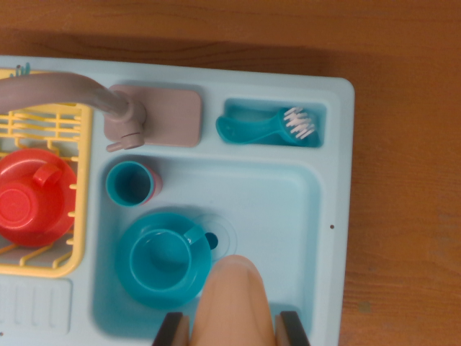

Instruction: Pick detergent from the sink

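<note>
Bottle (234, 303), peach colour, we take as detergent, sits between fingers (171, 330) of gripper (232, 333) at bottom edge, over sink (288, 209), beside cup (164, 261). Jaws appear clenched on it, contact itself hidden. Long axis runs up frame, away from us. We judge lift comes next.

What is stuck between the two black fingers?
The peach detergent fills the whole gap between the fingers, flush against both. It shows at the bottom of the wrist view, over the sink.
</note>
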You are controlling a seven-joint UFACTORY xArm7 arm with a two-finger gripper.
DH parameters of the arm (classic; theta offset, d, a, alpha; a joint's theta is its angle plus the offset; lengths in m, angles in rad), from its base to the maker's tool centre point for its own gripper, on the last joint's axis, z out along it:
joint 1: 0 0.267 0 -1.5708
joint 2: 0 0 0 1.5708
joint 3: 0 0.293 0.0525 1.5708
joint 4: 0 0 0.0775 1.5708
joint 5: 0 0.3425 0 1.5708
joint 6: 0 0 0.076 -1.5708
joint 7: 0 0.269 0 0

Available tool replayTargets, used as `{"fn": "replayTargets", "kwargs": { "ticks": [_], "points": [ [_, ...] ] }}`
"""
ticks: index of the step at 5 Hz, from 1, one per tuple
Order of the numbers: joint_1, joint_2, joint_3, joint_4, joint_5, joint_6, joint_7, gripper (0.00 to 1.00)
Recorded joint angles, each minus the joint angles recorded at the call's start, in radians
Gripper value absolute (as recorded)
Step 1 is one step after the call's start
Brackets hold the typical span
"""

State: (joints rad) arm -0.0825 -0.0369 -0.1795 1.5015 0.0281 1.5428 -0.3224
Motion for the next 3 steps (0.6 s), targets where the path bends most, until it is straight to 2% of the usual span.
{"fn": "replayTargets", "kwargs": {
  "ticks": [3],
  "points": [
    [0.0001,-0.004,0.0,0.013,-0.0013,0.017,0.001,1.0]
  ]
}}
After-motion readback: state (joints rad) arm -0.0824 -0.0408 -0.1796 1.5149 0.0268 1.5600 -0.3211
